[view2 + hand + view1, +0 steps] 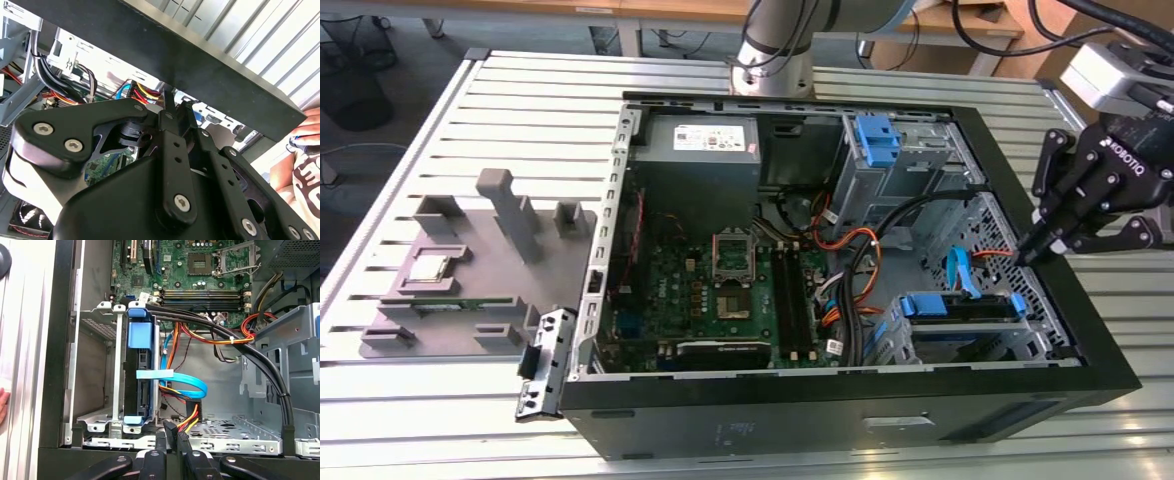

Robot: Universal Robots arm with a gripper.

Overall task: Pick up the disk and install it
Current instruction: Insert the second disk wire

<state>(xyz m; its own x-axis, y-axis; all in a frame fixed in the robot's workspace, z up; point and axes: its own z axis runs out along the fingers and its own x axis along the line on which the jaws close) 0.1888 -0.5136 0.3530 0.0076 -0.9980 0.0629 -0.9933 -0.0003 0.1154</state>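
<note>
**Hand held at the case edge, disk seated in its bay**

The hand [1025,252] is seen in the exterior view at the right side of the open computer case [720,432], tilted down and inward, with its fingertips lowered just inside the case wall. In the first wrist view the fingertips [170,432] are pressed close together, with nothing seen pinched between them; they are placed just beside a bundle of red, yellow and black wires [192,417]. In the second wrist view the black linkages of the hand [167,117] are shown under the dark edge of the case.

The disk [140,371] is found in a metal bay [100,365] in a corner of the case — it is set on edge, with its long axis lying along the nearby case wall and the blue ends of its carrier showing at either end. In the exterior view the disk [966,306] lies just inward of the hand. A light blue flat cable [185,382] is seen beside the disk.

Within the case, a green circuit board [720,290] and a grey power box [700,140] are held. The case rests on a slatted metal counter [480,100], with a grey holder [467,250] right beside it on the exterior view's left.
</note>
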